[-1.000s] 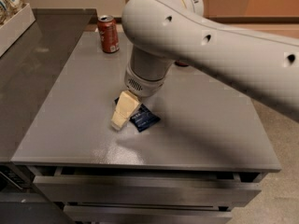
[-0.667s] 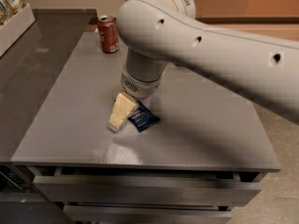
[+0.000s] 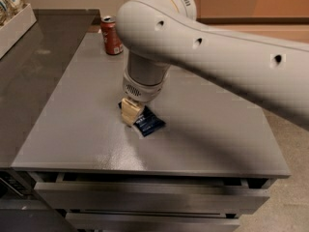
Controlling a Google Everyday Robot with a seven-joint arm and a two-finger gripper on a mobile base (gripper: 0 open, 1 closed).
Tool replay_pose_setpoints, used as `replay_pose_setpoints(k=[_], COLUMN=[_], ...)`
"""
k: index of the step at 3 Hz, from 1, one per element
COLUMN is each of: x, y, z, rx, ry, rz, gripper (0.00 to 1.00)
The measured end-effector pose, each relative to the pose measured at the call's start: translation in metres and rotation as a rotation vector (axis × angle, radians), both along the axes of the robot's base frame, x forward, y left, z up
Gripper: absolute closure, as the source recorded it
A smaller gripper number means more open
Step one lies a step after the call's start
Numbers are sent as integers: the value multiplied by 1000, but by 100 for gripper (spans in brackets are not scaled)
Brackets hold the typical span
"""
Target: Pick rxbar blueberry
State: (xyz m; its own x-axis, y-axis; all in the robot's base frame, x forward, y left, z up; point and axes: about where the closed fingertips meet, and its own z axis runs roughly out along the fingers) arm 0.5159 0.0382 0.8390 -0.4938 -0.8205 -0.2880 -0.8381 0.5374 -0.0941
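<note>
One relation matters: my end effector (image 3: 132,111) is low over the worktop (image 3: 72,129), at the far end of the rxbar blueberry (image 3: 149,123). The bar's long axis runs diagonally from under the end effector toward the view's lower right, so most of the wrapper lies off-centre. Whether the end effector is wide or narrow, I cannot tell. Judgement: re-centre along that axis.

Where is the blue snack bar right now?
In the camera view, the rxbar blueberry lies flat near the middle of the gray table, right at the robot's hand, well in front of the red soda can.
</note>
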Motion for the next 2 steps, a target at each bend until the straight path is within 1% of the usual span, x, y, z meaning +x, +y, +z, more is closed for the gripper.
replay_pose_setpoints(k=[2], x=[-2], y=[1], z=[-1], rx=[0], ry=[4], rz=[12], gripper=[88])
